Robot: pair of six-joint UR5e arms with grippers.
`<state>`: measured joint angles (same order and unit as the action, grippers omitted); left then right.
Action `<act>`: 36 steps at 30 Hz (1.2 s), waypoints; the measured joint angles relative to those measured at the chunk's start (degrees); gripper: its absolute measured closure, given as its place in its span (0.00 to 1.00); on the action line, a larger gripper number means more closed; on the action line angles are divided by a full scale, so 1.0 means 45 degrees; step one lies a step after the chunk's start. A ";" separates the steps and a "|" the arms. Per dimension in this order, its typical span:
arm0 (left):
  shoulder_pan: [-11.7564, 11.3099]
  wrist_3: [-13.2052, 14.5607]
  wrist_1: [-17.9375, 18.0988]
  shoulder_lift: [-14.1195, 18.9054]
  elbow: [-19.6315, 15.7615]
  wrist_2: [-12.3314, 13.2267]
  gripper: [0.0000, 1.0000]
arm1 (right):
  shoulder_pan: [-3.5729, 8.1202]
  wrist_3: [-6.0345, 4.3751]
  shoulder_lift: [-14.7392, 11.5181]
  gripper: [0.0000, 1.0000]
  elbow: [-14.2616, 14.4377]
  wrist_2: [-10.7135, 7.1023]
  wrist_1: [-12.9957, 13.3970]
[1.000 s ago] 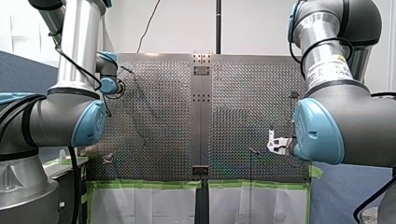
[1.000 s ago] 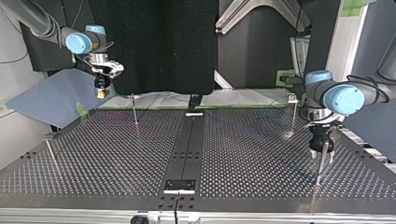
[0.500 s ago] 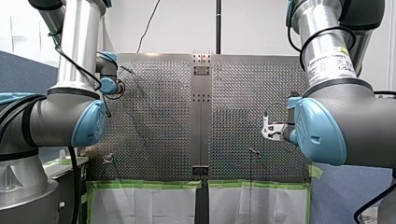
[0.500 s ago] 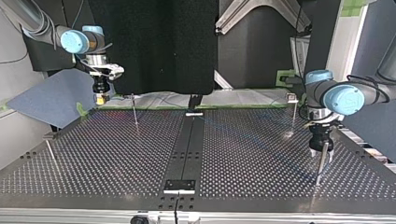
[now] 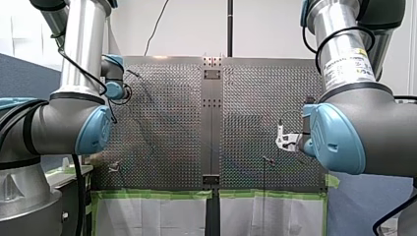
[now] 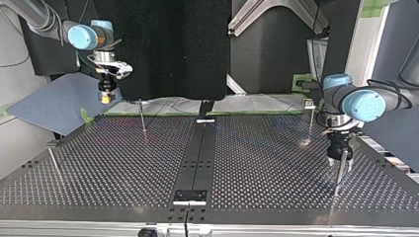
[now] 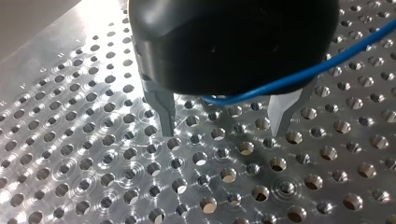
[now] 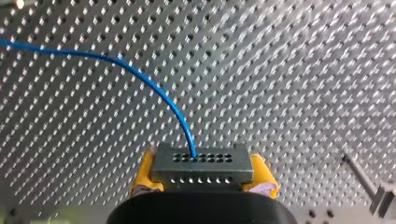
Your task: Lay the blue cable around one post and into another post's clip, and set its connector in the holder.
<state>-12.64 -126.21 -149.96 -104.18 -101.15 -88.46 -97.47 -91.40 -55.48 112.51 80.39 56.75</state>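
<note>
My right gripper (image 8: 201, 186) is shut, its yellow pads clamping a grey connector (image 8: 201, 164) with rows of small holes. The blue cable (image 8: 140, 77) leaves the connector's face and arcs away over the perforated table (image 8: 280, 70). In the top view this gripper (image 6: 105, 97) hangs above the table's far left corner. My left gripper (image 7: 224, 123) stands open just above the plate, with metal fingers (image 7: 163, 109). The blue cable (image 7: 299, 74) runs across under its black body, between the fingers. In the top view my left gripper (image 6: 340, 162) hovers at the top of a thin post (image 6: 337, 178) at the right.
More thin posts stand on the table in the top view: one at the far left (image 6: 142, 117), one at the near left (image 6: 54, 164), one at the far right (image 6: 310, 121). A dark central strip (image 6: 197, 153) carries small fixtures (image 6: 190, 196) at both ends.
My right gripper, still holding the connector, has moved further in over the table in the front view and risen slightly in the top view. My left arm has stayed put.
</note>
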 joint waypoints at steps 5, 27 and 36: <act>-0.0002 0.0000 -0.0005 -0.0001 0.0000 0.0000 0.00 | 0.0081 -0.0033 0.0124 1.00 0.0222 0.0583 0.0030; -0.0008 0.0000 -0.0019 -0.0001 -0.0001 0.0010 0.00 | 0.0218 -0.0118 0.1331 1.00 0.0262 0.1882 0.0545; -0.0004 0.0000 -0.0067 -0.0002 0.0001 0.0020 0.00 | 0.0242 -0.0209 0.2083 1.00 -0.0126 0.1926 0.0455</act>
<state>-12.66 -126.21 -150.26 -104.19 -101.15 -88.37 -96.38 -92.34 -46.11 111.94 89.06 58.80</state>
